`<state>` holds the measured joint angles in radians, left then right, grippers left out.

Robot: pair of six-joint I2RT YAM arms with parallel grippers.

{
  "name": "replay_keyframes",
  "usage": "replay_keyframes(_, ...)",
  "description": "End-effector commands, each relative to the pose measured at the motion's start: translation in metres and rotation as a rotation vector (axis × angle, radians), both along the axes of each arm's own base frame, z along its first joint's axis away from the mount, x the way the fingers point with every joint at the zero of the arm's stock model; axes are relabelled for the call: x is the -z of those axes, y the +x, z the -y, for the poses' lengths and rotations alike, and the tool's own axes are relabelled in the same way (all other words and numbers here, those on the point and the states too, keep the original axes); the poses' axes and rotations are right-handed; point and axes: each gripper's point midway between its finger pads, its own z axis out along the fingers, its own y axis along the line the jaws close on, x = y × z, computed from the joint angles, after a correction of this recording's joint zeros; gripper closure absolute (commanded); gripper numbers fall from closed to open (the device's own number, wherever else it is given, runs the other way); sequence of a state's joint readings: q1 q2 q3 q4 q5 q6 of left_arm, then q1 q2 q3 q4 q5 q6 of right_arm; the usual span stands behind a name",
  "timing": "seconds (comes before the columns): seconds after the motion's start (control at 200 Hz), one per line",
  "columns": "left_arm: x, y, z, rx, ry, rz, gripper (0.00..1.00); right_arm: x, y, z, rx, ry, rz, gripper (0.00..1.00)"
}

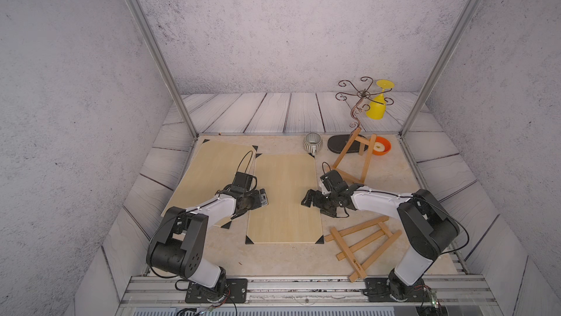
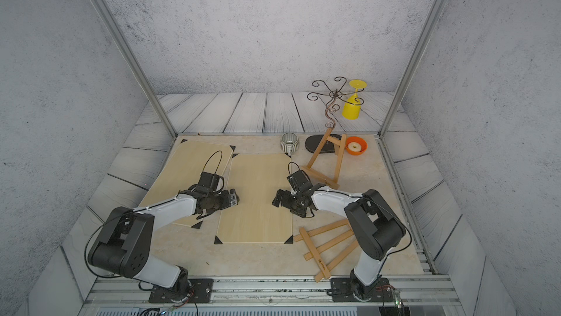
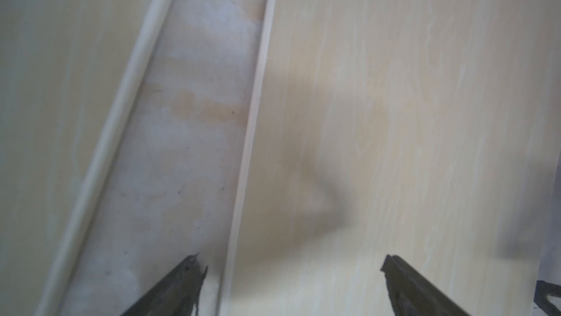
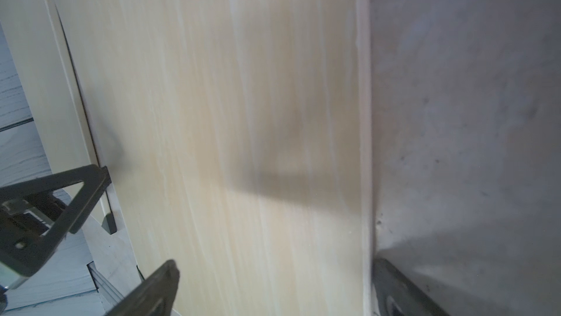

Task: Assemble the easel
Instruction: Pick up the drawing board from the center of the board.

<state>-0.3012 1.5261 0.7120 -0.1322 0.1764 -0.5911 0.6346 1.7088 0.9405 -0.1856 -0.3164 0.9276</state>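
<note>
1. Easel parts are in neither end effector. The left end effector (image 1: 263, 199) hovers with its jaws spread wide and empty. In the left wrist view one of its fingertips (image 3: 188, 269) is over the bare strip between two boards and the other is over the centre board.
2. Facing it from the right, the right end effector (image 1: 307, 198) is also wide open and holds nothing. The right wrist view shows one finger over the centre board and the other past that board's right edge.
3. The centre board (image 1: 285, 175), pale wood with black corner pieces, lies flat on the counter (image 1: 273, 258) beneath both end effectors. A second board (image 1: 212, 162) of the same kind lies angled just to its left, under the left arm.
4. A ladder-like frame (image 1: 364, 243) of the easel lies flat at the near right, beside the right arm. An A-shaped frame (image 1: 346, 148) stands tilted at the far right, just beyond the right end effector.
5. Along the far edge are a striped mug (image 1: 312, 143), an orange bowl (image 1: 387, 147) and a wire rack (image 1: 362, 94). The tip of the A-shaped frame is over the rack's dark oval base, and a yellow goblet (image 1: 376, 108) hangs upside down from the rack.
</note>
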Motion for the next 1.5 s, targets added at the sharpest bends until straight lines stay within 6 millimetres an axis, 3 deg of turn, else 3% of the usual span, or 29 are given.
replay_keyframes(0.0,0.011,-0.004,0.005,0.033,-0.027,-0.042,0.03,0.020,-0.006,0.004,0.012,-0.017,-0.066,0.01)
replay_keyframes(0.315,0.025,-0.020,0.012,0.071,-0.069,-0.109,0.06,0.034,-0.011,-0.002,-0.027,0.000,-0.091,0.01)
replay_keyframes(0.555,0.027,-0.038,0.017,0.118,-0.106,-0.149,0.06,0.000,-0.035,-0.034,-0.133,0.257,-0.097,0.01)
replay_keyframes(0.676,0.032,-0.044,0.009,0.104,-0.073,-0.168,0.07,0.007,-0.040,-0.015,-0.104,0.157,-0.101,0.01)
replay_keyframes(0.876,0.029,-0.046,0.002,0.089,-0.036,-0.160,0.07,0.022,-0.026,0.022,0.000,-0.074,-0.066,0.01)
replay_keyframes(1.126,0.028,-0.042,-0.004,0.063,-0.007,-0.154,0.07,0.028,-0.008,0.036,0.032,-0.194,-0.022,0.01)
replay_keyframes(1.356,0.029,-0.042,0.006,0.077,-0.068,-0.156,0.08,0.037,-0.018,0.002,-0.087,-0.055,-0.078,0.01)
replay_keyframes(1.491,0.031,-0.049,0.013,0.086,-0.109,-0.174,0.08,0.037,-0.028,-0.008,-0.105,0.018,-0.126,0.01)
